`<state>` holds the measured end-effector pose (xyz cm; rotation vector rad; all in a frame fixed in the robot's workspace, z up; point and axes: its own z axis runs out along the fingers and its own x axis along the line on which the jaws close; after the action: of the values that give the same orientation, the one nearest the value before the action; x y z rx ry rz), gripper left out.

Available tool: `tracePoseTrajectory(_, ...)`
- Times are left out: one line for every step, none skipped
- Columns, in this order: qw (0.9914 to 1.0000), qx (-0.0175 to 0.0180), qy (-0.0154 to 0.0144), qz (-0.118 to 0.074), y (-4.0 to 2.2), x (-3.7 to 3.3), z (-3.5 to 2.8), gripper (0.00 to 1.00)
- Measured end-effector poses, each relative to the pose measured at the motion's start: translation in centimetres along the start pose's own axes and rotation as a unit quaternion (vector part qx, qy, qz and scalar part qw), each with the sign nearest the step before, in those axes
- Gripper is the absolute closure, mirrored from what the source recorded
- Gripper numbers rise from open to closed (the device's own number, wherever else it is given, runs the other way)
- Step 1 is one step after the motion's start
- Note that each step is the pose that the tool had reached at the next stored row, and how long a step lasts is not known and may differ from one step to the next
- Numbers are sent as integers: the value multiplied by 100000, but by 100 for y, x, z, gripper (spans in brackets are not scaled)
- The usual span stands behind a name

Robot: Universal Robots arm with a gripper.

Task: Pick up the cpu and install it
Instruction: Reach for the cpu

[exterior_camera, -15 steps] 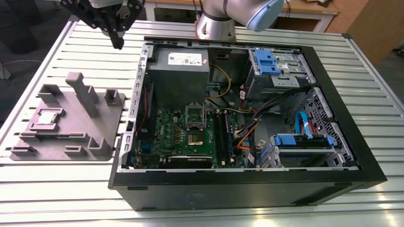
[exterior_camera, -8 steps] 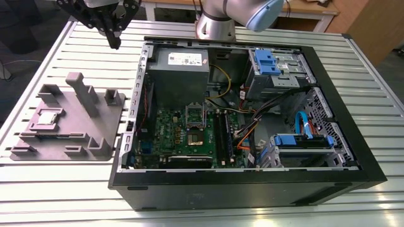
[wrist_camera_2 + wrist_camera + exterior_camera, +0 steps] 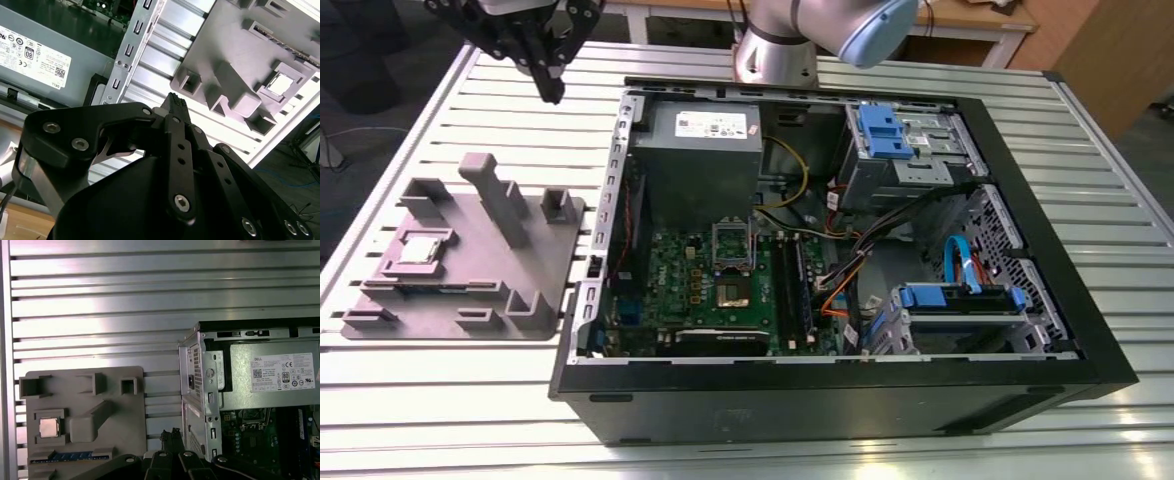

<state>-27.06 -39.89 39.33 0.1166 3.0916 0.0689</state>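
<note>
Fingertips [image 3: 173,101] of the gripper [image 3: 554,92] are being held pressed together on nothing, above the slatted metal table [image 3: 454,400]. At seven o'clock from it in the exterior view, the cpu [image 3: 424,247] is being presented flat in a recess of the grey fixture [image 3: 550,262], probably for a repeatable pick. At the fixture's three o'clock, the open computer case [image 3: 1051,200] is being laid on its side, socket [image 3: 734,292] exposed.

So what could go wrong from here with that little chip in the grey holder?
Likely risks:
1. The cpu lies flat in a recess of the grey fixture, beside a tall post; the end effector could bump the post or slip off the thin chip.
2. The socket sits deep in the computer case, near loose cables; a tilted placement or snag seems possible.
</note>
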Motion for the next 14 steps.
tracePoseTrajectory(100000, -2, -17, -4, -1, 12, 0, 89)
tracePoseTrajectory(100000, -2, -31, -3, -2, 24, -1, 89)
tracePoseTrajectory(100000, -4, -46, -5, -3, 36, -2, 89)
tracePoseTrajectory(100000, -4, -56, -4, -3, 48, -3, 89)
tracePoseTrajectory(100000, 0, -68, -6, -4, 59, -4, 89)
tracePoseTrajectory(100000, -5, -87, -8, -5, 72, -4, 89)
tracePoseTrajectory(100000, -8, -102, -9, -6, 83, -4, 89)
tracePoseTrajectory(100000, -11, -119, -10, -7, 95, -5, 89)
tracePoseTrajectory(100000, -16, -136, -9, -8, 108, -5, 89)
tracePoseTrajectory(100000, -15, -149, -9, -9, 121, -6, 89)
tracePoseTrajectory(100000, -16, -166, -5, -10, 133, -7, 89)
tracePoseTrajectory(100000, -18, -183, -7, -11, 145, -7, 89)
tracePoseTrajectory(100000, -21, -199, -7, -12, 158, -8, 89)
tracePoseTrajectory(100000, -19, -214, -9, -13, 170, -8, 89)
